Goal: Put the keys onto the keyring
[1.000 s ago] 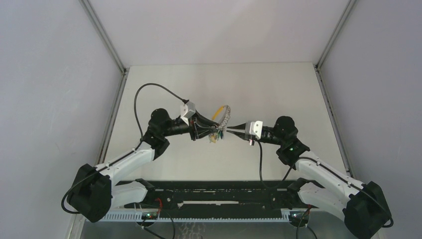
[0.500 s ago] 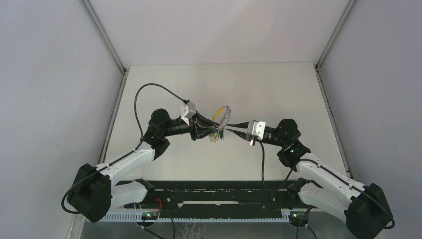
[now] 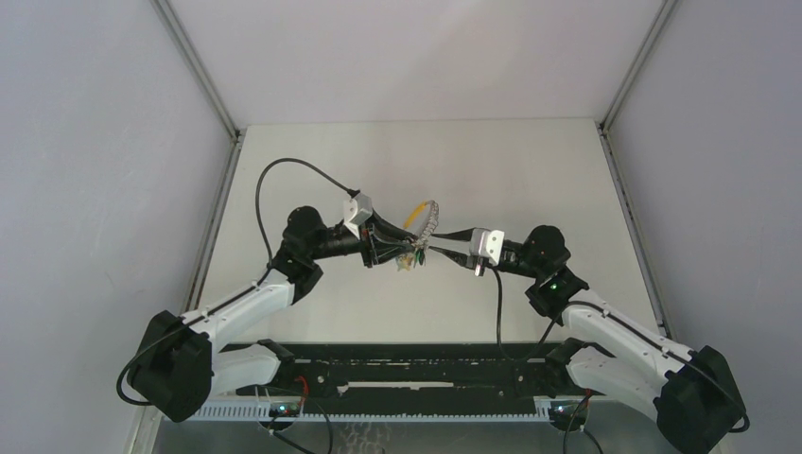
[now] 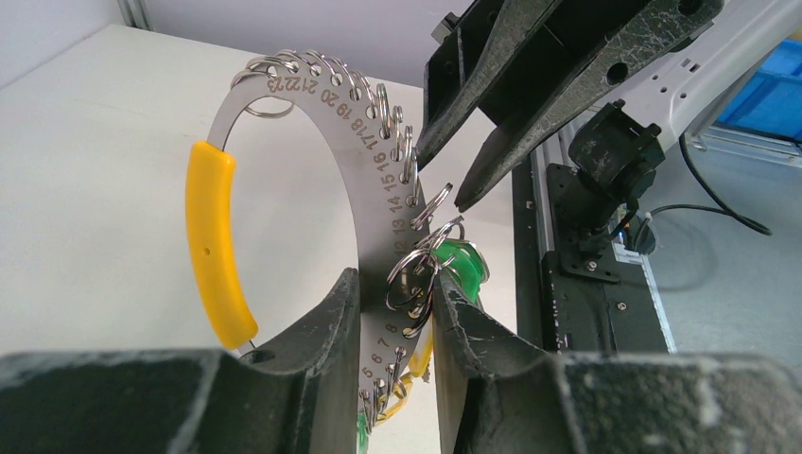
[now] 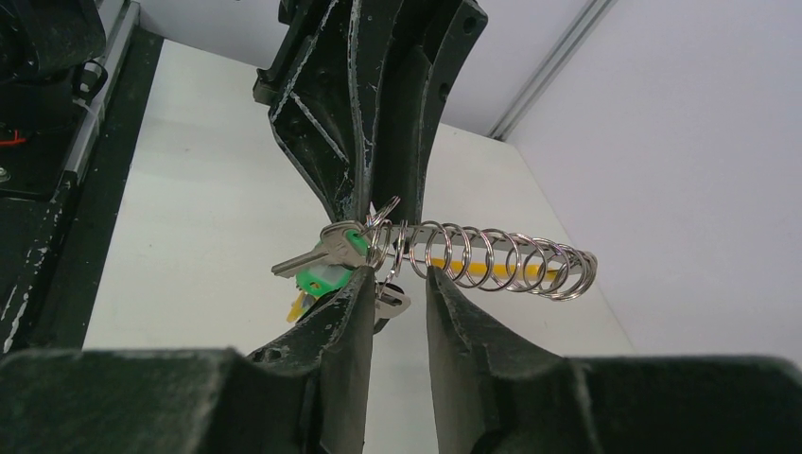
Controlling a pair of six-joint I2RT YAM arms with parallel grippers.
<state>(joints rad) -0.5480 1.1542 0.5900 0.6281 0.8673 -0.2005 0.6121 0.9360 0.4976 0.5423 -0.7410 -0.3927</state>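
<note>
**Item 1, keyring** (image 3: pixel 423 219): a silvery curved plate stamped with numbers. It is edged with a row of small split rings (image 5: pixel 492 255) and fitted with a yellow band (image 4: pixel 216 246). It is held above the worktop (image 3: pixel 511 170) at the centre of the top view. A bunch of green tags (image 4: pixel 463 260) is hung from its lower end.

**Item 2, left end effector** (image 4: pixel 395 284): closed on the keyring. The plate is clamped between both fingers at the bottom centre of the left wrist view.

**Item 3, right end effector** (image 4: pixel 443 182): the jaws stand parted in the upper right of the left wrist view. The tips are placed just beside the split rings at the plate's edge, and nothing is seen clamped between them.

**Item 4, black-headed key**: not made out in any view. A silver blade (image 5: pixel 301 259) is shown left of centre in the right wrist view. It appears to belong to the green-tagged bunch, though the clutter there leaves this uncertain.

**Progress**: the keyring is presented and steadied for threading. Whether the loose key is already seated on a ring cannot be told, so the task is judged not yet confirmed as done.
</note>
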